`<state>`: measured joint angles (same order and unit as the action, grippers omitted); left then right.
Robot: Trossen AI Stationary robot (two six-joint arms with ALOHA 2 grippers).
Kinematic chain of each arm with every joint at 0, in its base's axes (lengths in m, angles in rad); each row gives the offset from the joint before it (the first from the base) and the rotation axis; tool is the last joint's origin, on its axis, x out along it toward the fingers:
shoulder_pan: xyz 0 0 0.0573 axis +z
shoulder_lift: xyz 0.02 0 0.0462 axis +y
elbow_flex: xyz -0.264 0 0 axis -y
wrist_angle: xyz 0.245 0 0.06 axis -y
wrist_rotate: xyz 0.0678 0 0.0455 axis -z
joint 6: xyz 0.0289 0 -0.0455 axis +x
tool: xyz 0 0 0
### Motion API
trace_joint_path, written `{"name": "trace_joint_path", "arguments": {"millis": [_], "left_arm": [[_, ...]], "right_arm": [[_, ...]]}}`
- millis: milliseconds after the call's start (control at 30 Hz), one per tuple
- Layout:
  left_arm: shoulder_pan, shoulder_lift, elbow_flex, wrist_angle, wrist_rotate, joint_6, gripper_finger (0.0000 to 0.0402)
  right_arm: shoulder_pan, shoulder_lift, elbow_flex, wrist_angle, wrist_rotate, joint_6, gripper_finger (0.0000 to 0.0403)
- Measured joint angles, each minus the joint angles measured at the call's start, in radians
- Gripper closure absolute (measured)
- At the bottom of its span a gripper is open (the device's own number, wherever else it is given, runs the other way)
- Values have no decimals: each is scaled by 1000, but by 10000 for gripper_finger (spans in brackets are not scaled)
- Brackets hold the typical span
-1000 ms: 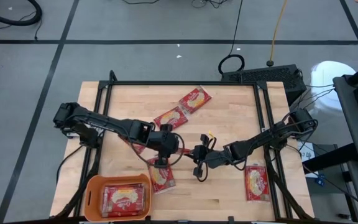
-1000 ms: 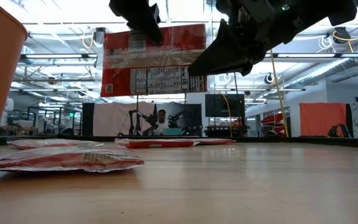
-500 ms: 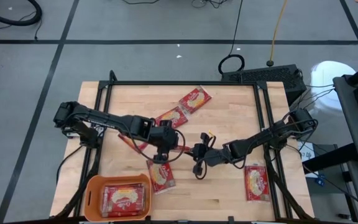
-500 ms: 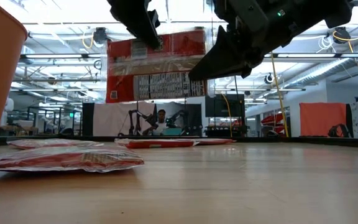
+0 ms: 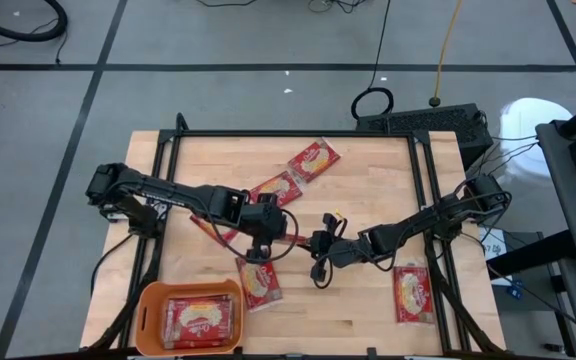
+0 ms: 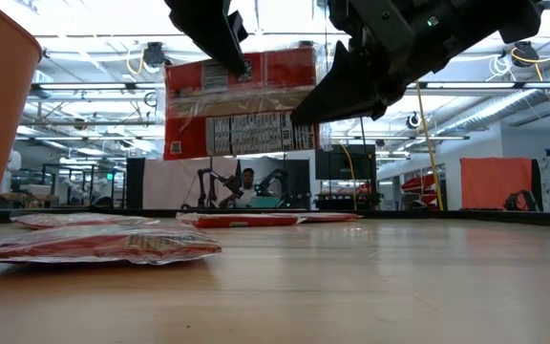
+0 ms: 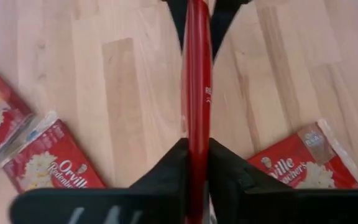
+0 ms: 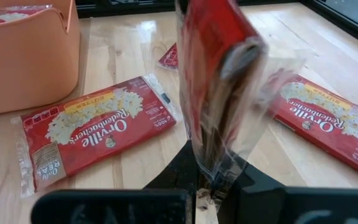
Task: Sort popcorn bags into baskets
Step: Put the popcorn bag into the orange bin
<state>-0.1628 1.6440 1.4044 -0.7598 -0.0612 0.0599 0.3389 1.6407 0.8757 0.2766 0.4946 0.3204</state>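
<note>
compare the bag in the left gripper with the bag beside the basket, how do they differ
The held bag hangs on edge in the air, pinched by the left gripper; the bag by the basket lies flat on the table, untouched. The held bag shows its printed back; the other its picture side. Both are red popcorn packets.

The worktop [image 5: 368,170] is light wood with a dark frame. An orange basket [image 5: 151,298] sits at its near left corner. Red popcorn bags lie flat on the wood: two [image 5: 312,159] near the far edge, one [image 5: 259,283] just beside the basket, one [image 5: 412,293] near the right edge.
</note>
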Motion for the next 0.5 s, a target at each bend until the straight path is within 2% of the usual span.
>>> {"name": "trace_joint_path", "arguments": {"millis": [100,300,400,500], "left_arm": [[-3,0,0,1,24,9,381],[-7,0,0,1,11,-10,372],[-15,0,0,-3,8,-13,361],[-27,0,0,-8,6,-8,368]], "right_arm": [[0,0,0,-1,0,-2,390],[1,0,0,1,3,7,376],[3,0,0,11,27,32,344],[3,0,0,27,28,35,296]]}}
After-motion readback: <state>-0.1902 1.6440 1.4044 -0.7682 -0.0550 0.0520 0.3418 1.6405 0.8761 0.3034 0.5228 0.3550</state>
